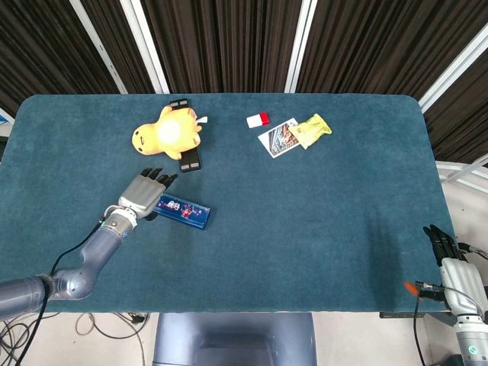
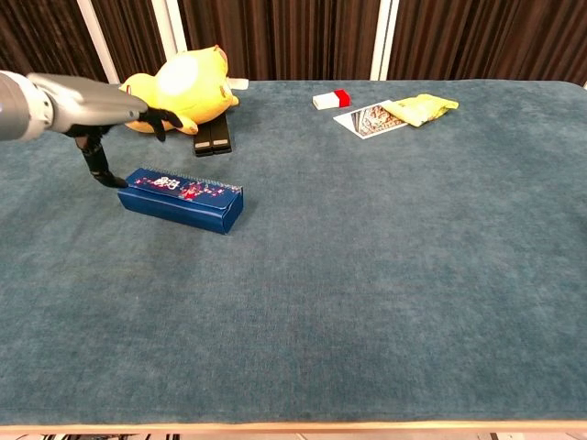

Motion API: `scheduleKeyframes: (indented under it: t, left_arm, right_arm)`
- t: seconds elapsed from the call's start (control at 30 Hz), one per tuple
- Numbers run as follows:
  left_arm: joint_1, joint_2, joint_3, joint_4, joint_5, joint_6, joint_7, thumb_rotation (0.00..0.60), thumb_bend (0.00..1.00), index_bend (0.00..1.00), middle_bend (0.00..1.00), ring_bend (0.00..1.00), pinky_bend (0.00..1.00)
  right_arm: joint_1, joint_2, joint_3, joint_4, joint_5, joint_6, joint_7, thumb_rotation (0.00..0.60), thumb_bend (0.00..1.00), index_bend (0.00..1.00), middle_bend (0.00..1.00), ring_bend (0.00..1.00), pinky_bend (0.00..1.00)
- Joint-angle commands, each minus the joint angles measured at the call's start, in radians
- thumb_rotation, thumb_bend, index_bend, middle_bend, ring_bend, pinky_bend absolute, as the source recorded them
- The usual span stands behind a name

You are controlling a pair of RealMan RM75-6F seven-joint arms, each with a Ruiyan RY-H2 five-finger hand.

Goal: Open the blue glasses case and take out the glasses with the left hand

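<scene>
- Table: covered in dark teal cloth, fills most of both views; black slatted wall behind it.
- Left arm: enters from the lower left of the head view and slants up toward centre-left. Left hand is held flat over the table, fingers apart and holding nothing; the chest view shows the thumb pointing down, its tip at or just beside the left end of the case, contact not clear.
- Right hand: lower right corner of the head view, off the table's edge, fingers straight and close together, empty; outside the chest view.
- Blue glasses case: long box, lid closed, lying left of centre; printed red and white pattern on top, any writing too small to read.
- Yellow plush toy: upper left, lying on its side, beyond the case.
- Black flat object: just beside the toy, partly under it.
- Picture card: upper centre, print illegible.
- Yellow crumpled packet: overlapping the card's right edge.
- Red-and-white small box: just left of the card.
</scene>
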Motion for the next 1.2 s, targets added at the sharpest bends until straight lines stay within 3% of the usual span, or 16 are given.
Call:
scheduleKeyframes:
  t: [0.03,0.83,1.2]
  left_arm:
    - [-0.029,-0.02,0.021,0.03,-0.033,-0.017,0.005,0.6,0.26,0.0,0.17,0.0,0.1]
    - [-0.109,-0.081,0.097,0.116,-0.082,0.0,-0.042,0.6,0.31,0.03,0.22,0.0,0.12]
    - [-0.125,-0.113,0.114,0.147,-0.08,0.008,-0.066,0.6,0.41,0.06,0.25,0.0,0.13]
  right_arm:
    - [0.0,0.0,0.001,-0.001,0.002,-0.001,0.001,0.6,0.14,0.0,0.0,0.0,0.2]
    - [-0.001,0.001,0.003,-0.006,0.008,-0.001,0.002,0.6,0.14,0.0,0.0,0.0,0.2]
    - [0.0,0.003,0.003,-0.009,0.012,-0.005,0.002,0.6,0.14,0.0,0.0,0.0,0.2]
